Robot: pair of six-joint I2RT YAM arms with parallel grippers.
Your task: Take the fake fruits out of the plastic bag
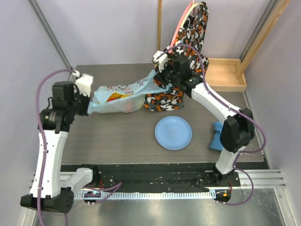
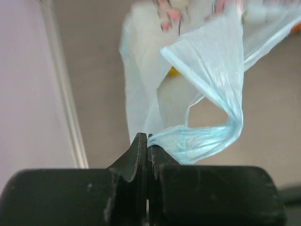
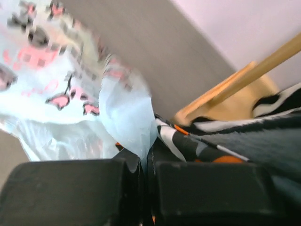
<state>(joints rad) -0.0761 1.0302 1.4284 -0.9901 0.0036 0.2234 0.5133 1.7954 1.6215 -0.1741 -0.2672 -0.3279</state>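
The light-blue plastic bag (image 1: 123, 96) with pink prints hangs stretched between my two grippers above the grey table. My left gripper (image 1: 89, 101) is shut on the bag's left end (image 2: 197, 141). At the bag's right corner (image 3: 129, 125), my right gripper (image 1: 162, 84) is shut on the thin film. Inside the bag the fake fruits show through the plastic as a yellow and orange patch (image 1: 114, 96) and a reddish patch (image 1: 128, 107). Their shapes are blurred by the plastic.
A black, white and orange patterned cloth (image 1: 169, 99) lies under the right arm and hangs up the back wall. A round pale-blue plate (image 1: 173, 133) sits in front. A blue cloth (image 1: 217, 137) lies at right, a wooden tray (image 1: 225, 74) at back right.
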